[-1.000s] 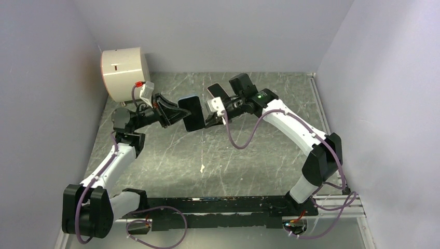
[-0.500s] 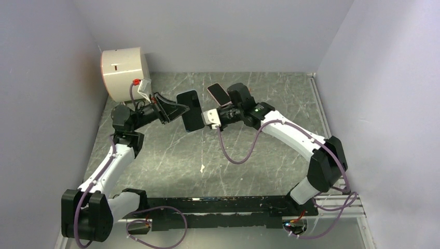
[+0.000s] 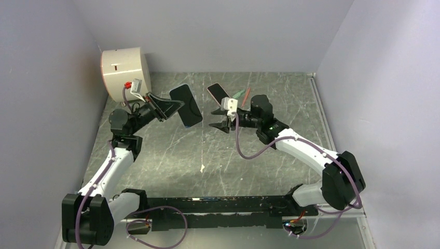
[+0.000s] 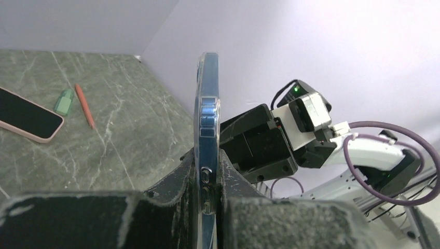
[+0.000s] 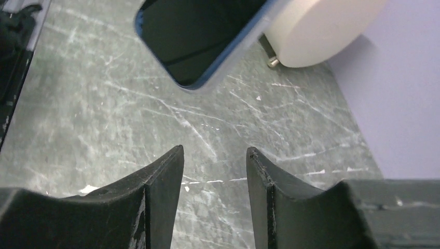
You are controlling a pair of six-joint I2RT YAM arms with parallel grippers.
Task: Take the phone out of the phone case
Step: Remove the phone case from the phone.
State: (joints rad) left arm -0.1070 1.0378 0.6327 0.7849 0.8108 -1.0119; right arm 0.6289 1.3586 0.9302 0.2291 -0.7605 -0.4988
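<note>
Blue-edged phone (image 3: 186, 105) sits pinched in left tool (image 4: 207, 181); right tool (image 5: 215, 155) stands parted, empty.

The right gripper (image 3: 215, 119) has opened to the right of the cased phone (image 3: 187, 105); its jaws now stand apart with nothing between them. The left gripper (image 3: 168, 108) has carried the cased phone up toward the far left. An orange pen (image 3: 246, 94) has come into sight
</note>
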